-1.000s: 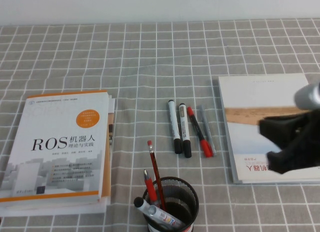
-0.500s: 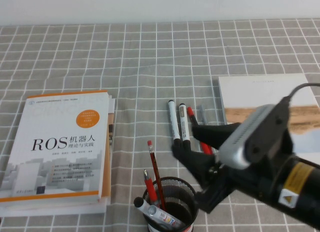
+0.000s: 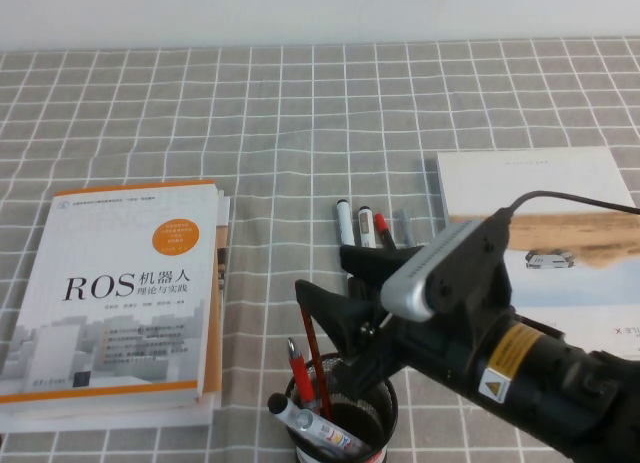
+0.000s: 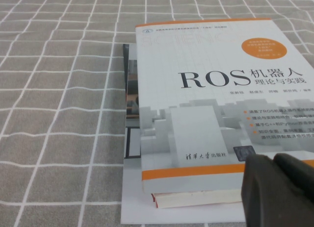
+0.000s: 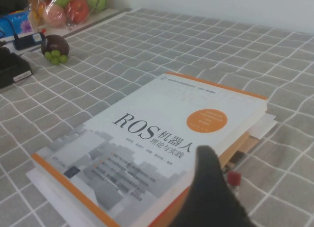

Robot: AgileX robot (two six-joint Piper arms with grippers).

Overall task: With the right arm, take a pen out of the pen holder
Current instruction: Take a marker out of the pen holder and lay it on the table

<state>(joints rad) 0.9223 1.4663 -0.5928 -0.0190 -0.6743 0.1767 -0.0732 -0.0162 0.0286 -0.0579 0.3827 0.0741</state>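
Fingers (image 3: 330, 308) spread, right gripper (image 3: 322, 269) arrived at pen holder (image 3: 378, 411); left gripper (image 4: 279, 188) by book (image 4: 211, 89).

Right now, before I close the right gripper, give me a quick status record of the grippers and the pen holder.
right gripper: open, above the pen holder, holding nothing
left gripper: parked by the ROS book
holder contents: red pencil, red pen, white marker
pen taken: not yet

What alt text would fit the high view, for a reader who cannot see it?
The open right gripper hangs above a red pencil and pens in a black mesh pen holder. A ROS book lies left, a white book right. The left gripper is outside this view.
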